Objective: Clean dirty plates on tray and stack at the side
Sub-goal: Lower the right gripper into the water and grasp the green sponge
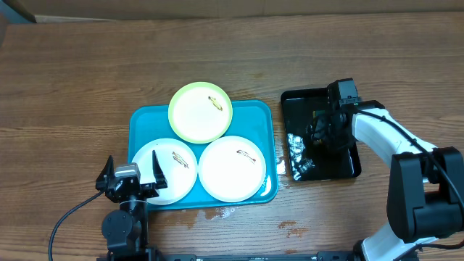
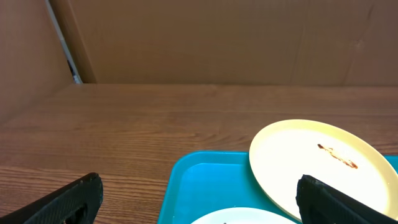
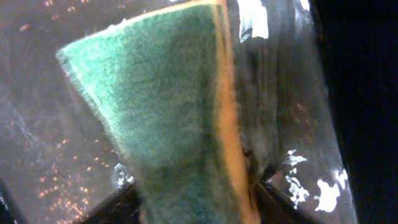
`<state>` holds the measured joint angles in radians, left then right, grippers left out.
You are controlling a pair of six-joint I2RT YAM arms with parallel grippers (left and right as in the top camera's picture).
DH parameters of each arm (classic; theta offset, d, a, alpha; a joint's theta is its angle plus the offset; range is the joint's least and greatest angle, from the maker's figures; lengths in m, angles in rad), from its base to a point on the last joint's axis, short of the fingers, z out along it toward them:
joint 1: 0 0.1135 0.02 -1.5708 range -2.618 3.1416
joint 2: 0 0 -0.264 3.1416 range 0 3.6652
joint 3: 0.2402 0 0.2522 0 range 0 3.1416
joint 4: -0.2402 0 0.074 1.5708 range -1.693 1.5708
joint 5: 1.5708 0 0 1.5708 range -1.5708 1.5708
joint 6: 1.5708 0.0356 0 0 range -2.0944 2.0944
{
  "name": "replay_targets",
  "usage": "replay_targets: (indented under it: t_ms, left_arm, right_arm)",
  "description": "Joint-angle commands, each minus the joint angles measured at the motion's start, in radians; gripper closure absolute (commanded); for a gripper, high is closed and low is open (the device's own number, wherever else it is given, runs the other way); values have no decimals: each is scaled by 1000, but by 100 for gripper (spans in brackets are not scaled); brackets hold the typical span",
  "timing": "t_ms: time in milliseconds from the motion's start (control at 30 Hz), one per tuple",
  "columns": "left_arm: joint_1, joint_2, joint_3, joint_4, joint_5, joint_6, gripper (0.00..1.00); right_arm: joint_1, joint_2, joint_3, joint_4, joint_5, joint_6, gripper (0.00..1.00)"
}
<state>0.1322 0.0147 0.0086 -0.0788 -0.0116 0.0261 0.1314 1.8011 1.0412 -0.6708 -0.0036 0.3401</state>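
The turquoise tray holds three dirty plates, each with a small dark smear: a pale yellow-green one at the back, overlapping a white one at front left and a white one at front right. My left gripper is open and empty at the tray's front left corner, its right finger over the left white plate. The left wrist view shows the tray, the yellow-green plate and the open jaws. My right gripper is shut on a green and yellow sponge over the black tray.
The glossy black tray stands right of the turquoise tray, wet, with bright water patches. Water drops lie on the wooden table in front of both trays. A brown cardboard wall stands behind the table.
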Motion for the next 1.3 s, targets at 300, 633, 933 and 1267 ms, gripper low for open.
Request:
replay_targets:
  t_ms: [300, 633, 933, 1267]
  left_arm:
    - [-3, -10, -4, 2, 9, 12, 0]
    - [-3, -10, -4, 2, 9, 12, 0]
    - [-3, -10, -4, 2, 8, 12, 0]
    - [-3, -10, -4, 2, 9, 12, 0]
  right_arm:
    - [-2, -19, 190, -168, -43, 3, 54]
    - [-2, -13, 198, -106, -17, -57, 37]
    - [-2, -5, 22, 143, -13, -57, 35]
    - [-2, -9, -69, 335, -32, -56, 45]
